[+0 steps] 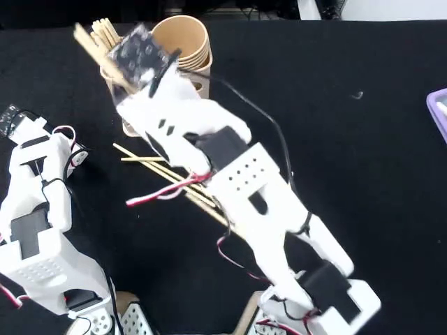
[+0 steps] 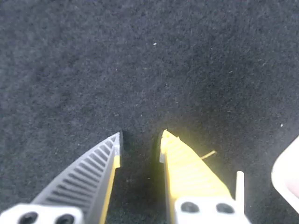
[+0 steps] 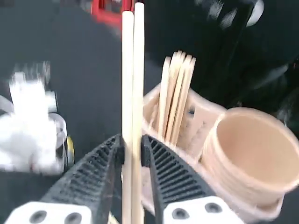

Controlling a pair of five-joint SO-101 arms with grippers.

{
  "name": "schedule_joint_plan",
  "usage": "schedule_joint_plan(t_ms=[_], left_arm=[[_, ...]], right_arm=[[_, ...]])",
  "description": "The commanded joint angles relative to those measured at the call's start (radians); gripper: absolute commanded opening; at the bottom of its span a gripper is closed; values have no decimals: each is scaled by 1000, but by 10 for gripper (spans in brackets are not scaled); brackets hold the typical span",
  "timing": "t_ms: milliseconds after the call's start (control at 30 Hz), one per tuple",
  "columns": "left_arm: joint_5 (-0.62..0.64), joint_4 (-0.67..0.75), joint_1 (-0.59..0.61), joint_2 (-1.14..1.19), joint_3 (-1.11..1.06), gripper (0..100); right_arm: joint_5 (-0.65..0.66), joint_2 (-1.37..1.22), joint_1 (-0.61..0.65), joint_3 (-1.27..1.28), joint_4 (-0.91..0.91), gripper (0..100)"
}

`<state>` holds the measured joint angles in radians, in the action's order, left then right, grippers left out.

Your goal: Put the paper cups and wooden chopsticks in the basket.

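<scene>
Nearest, the left gripper point(image 2: 139, 137) sits low over the bare surface point(image 2: 140, 56), jaws slightly apart with nothing between them; probably parked clear of the work. Farther out, loose chopsticks point(image 1: 150, 162) lie on the surface under the right arm, not yet collected. The right gripper point(image 3: 132, 140) is clamped on two held chopsticks point(image 3: 132, 70), side by side and lengthwise, apparently to drop in end-first. Beyond is the basket point(image 3: 201, 123), with a bundle point(image 3: 175, 93) standing inside it and stacked cups point(image 3: 252, 149) alongside.
</scene>
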<state>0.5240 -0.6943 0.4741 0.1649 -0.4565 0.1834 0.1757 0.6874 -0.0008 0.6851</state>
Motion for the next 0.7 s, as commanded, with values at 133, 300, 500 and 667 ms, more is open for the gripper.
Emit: schedule_joint_plan(t_ms=[133, 300, 500, 667], left_arm=[[11, 14, -18, -2, 8, 152], [11, 14, -18, -2, 8, 152], [11, 12, -16, -2, 8, 152], [11, 14, -16, -2, 8, 152]], right_arm=[[-44, -131, -25, -328, -26, 11], [-44, -262, -29, -466, -221, 11], [-44, -437, -44, -599, -368, 15], [-49, -595, -91, -727, -433, 12]])
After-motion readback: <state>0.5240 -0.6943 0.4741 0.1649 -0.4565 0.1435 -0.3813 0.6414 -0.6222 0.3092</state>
